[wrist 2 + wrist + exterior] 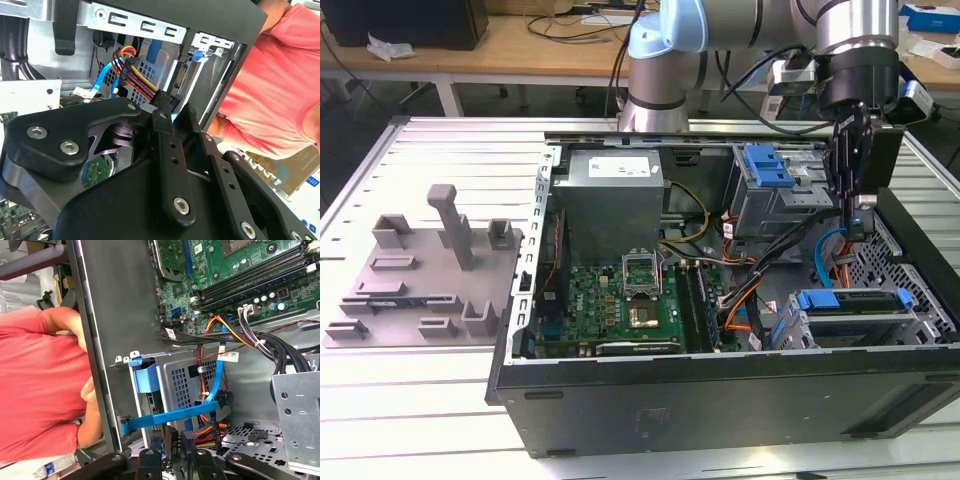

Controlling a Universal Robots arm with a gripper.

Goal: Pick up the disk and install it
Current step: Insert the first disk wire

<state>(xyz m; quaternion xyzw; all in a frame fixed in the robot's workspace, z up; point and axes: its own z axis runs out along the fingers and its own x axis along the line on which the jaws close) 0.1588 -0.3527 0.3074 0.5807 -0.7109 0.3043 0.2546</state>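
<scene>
Disk (pixel 850 300) sits in the case's (pixel 720 400) drive cage (pixel 923 325), toward the tabletop's (pixel 420 400) edge at the exterior view's right, likely installed. Pincer (pixel 853 225) hangs above by the cables (pixel 132 75); it's partly shut.

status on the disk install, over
gripper down in the case, beside the drive cage on the exterior view's right. disk in that cage, blue rail showing. coloured cable bundle right by gripper; person's arm outside case wall.

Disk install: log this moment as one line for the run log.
gripper: inside case, near drive cage | disk: in cage, not held | person: beside case
</scene>
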